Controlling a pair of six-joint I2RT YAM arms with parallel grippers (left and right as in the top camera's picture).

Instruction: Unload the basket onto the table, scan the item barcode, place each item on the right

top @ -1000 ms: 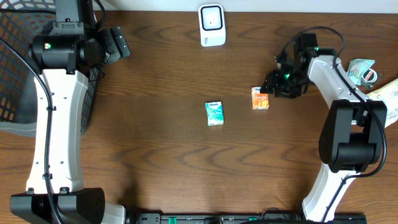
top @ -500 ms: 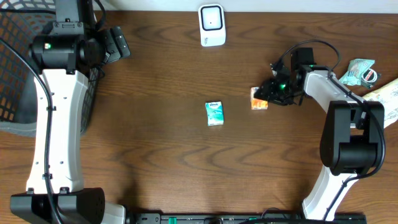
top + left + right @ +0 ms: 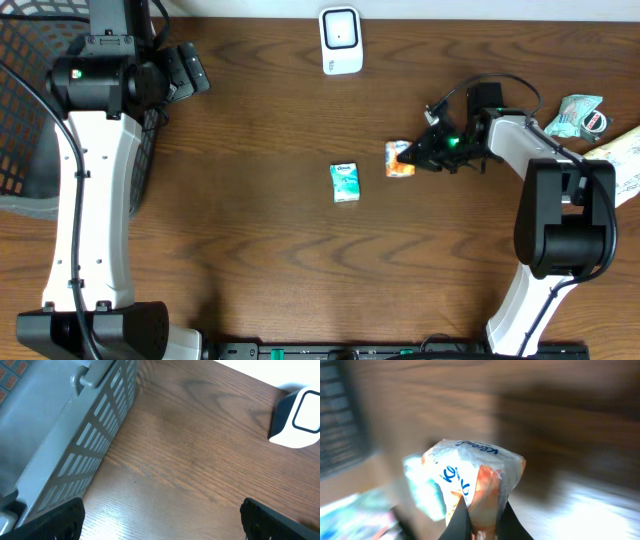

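Observation:
The item, a small orange and white tissue pack, is pinched by one end in my right gripper, which is shut on it right of the table's middle. In the right wrist view the pack fills the centre, with both dark fingers clamped on its crinkled orange end; my right gripper shows no barcode side. The white scanner stands at the table's far edge and shows again as the scanner in the left wrist view. My left gripper hangs open at the far left, holding nothing.
A teal tissue pack lies near the table's middle, left of the held pack. A grey plastic basket sits at the left edge, with the basket's wall close beside my left gripper. Other packets lie at the right edge.
My right gripper closed on the orange pack and carried it a little to the left. The left arm has not moved.

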